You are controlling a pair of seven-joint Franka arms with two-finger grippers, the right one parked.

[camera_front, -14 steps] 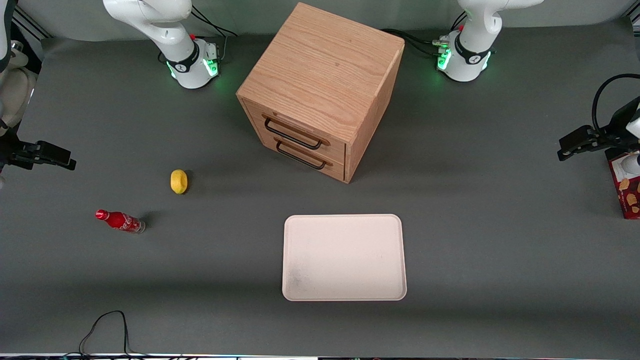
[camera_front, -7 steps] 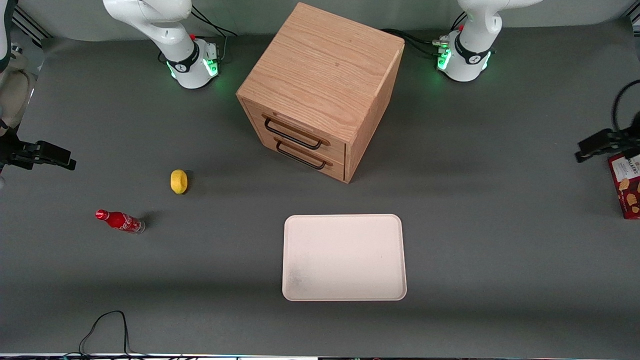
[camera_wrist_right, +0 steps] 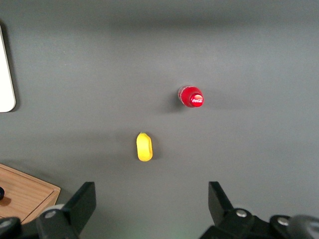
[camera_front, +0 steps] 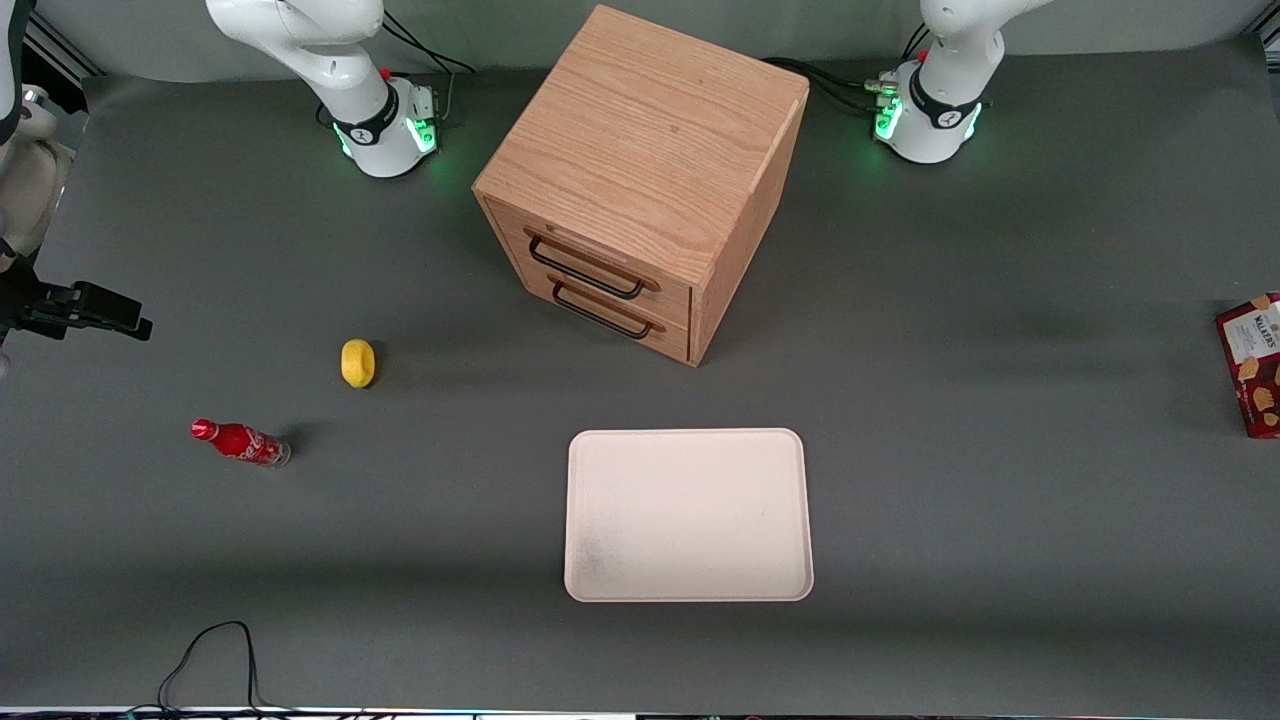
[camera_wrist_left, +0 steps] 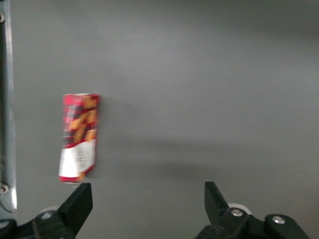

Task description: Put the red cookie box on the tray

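Note:
The red cookie box (camera_front: 1254, 364) lies flat at the working arm's end of the table, cut by the front view's edge. The left wrist view shows the red cookie box (camera_wrist_left: 79, 137) whole, with its white label end toward one black finger (camera_wrist_left: 77, 205). My left gripper (camera_wrist_left: 148, 204) hovers over the grey mat beside the box, open, with nothing between its fingers. It is outside the front view. The cream-white tray (camera_front: 688, 515) lies bare near the front camera, in front of the cabinet.
A wooden two-drawer cabinet (camera_front: 640, 180) stands mid-table, both drawers shut. Toward the parked arm's end a yellow lemon (camera_front: 357, 362) lies and a small red soda bottle (camera_front: 240, 442) stands. A black cable (camera_front: 215, 650) loops at the table's near edge.
My left gripper has slid out of the front view past the working arm's end of the table. The cookie box, partly covered before, now shows uncovered and has not moved.

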